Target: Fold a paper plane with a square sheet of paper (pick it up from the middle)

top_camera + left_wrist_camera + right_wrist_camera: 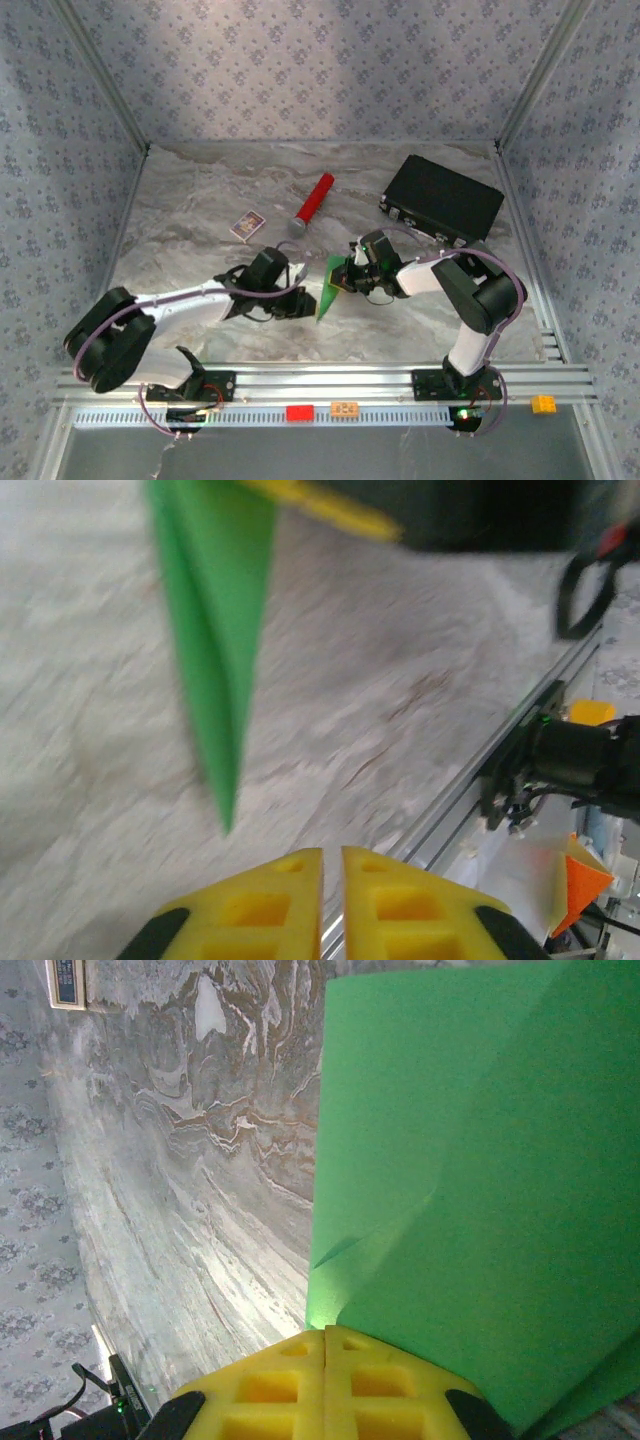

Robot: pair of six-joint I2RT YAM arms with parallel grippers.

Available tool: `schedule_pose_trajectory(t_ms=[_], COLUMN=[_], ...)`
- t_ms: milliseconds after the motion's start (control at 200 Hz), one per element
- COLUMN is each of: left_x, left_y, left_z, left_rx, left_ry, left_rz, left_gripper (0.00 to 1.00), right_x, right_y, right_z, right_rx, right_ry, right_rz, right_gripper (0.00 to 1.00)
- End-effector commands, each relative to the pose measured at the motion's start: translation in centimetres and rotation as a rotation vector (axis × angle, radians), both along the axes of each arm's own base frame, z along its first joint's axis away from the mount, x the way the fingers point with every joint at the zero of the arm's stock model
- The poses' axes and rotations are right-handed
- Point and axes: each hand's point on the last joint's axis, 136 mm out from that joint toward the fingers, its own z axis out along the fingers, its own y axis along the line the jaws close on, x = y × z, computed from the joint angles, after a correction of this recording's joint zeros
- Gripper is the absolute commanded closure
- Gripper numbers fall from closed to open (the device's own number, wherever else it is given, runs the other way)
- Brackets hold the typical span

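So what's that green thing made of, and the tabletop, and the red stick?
The green sheet looks like thin matte paper: it holds sharp creases and overlapping layers. The tabletop looks like marble, brown-grey veins on white, though it may be a printed covering. The red stick is smooth with a grey end; plastic or metal, I cannot tell.

Left arm (pixel 185 300) and right arm (pixel 418 278): black joints, white links, lilac cables (pixel 503 265). Fingers (pixel 262 910) are yellow, with square pockets.
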Motion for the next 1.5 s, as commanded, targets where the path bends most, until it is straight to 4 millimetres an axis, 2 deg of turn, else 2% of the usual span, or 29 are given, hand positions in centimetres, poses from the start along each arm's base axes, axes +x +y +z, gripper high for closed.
schedule_pose_trajectory(t_ms=[0,125,395,565,685,919,1094,1349,1494], left_x=[1.4,2.6,4.9,5.2,4.5,1.3,-0.2,-1.9,-3.5], left_y=[-2.2,-3.8,-5.4,-5.4,-3.9,-1.2,0.2,1.6,2.9], left_z=[1.0,0.0,-1.6,-3.7,-6.2,-8.8,-9.2,-8.3,-8.9], left_rx=[-0.045,-0.039,-0.020,0.022,0.100,0.146,0.156,0.188,0.216], left_ry=[-0.018,-0.005,-0.035,-0.008,0.020,0.112,0.149,0.158,0.190], left_rz=[-0.047,-0.063,-0.048,-0.045,-0.036,-0.039,-0.027,-0.072,-0.061], left_gripper=[0.92,0.96,0.97,0.98,0.99,0.98,0.97,0.94,0.93], right_x=[-2.2,-2.2,-1.9,-2.0,-2.0,-2.1,-2.2,-2.1,-2.2], right_y=[-3.8,-3.7,-3.3,-3.4,-3.4,-3.7,-3.9,-3.8,-3.8], right_z=[-5.8,-5.8,-5.3,-5.4,-5.5,-5.8,-6.0,-6.1,-6.0], right_rx=[-0.219,-0.215,-0.198,-0.199,-0.202,-0.209,-0.216,-0.220,-0.220], right_ry=[0.136,0.139,0.130,0.135,0.136,0.142,0.147,0.146,0.146], right_rz=[-0.063,-0.063,-0.069,-0.069,-0.070,-0.071,-0.076,-0.073,-0.073], right_gripper=[0.97,0.97,0.97,0.97,0.97,0.97,0.97,0.97,0.97])
